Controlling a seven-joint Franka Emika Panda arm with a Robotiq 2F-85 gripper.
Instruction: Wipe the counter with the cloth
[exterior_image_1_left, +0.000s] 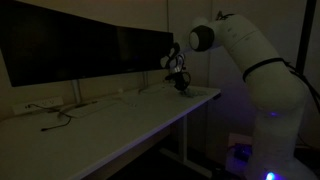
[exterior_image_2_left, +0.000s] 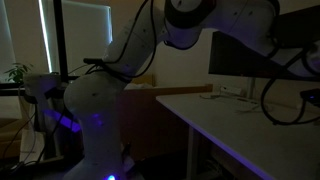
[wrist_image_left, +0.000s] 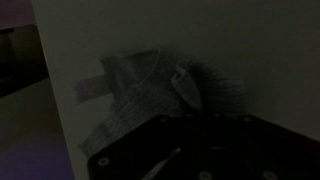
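The room is dark. A grey cloth (wrist_image_left: 140, 85) lies crumpled on the white counter (wrist_image_left: 60, 60) in the wrist view. One fold of it is bunched up right at my gripper (wrist_image_left: 190, 100), whose fingers are lost in shadow. The jaws look closed on that fold. In an exterior view my gripper (exterior_image_1_left: 179, 82) is down at the far end of the counter (exterior_image_1_left: 110, 120), in front of the monitors. The cloth there is too dark to make out. In the other exterior view the gripper is out of the picture.
Two dark monitors (exterior_image_1_left: 80, 45) stand along the back of the counter, with cables (exterior_image_1_left: 55, 115) lying in front of them. The counter's edge (exterior_image_1_left: 215, 95) is close to the gripper. My white arm base (exterior_image_2_left: 95, 120) stands beside the desk (exterior_image_2_left: 260, 120).
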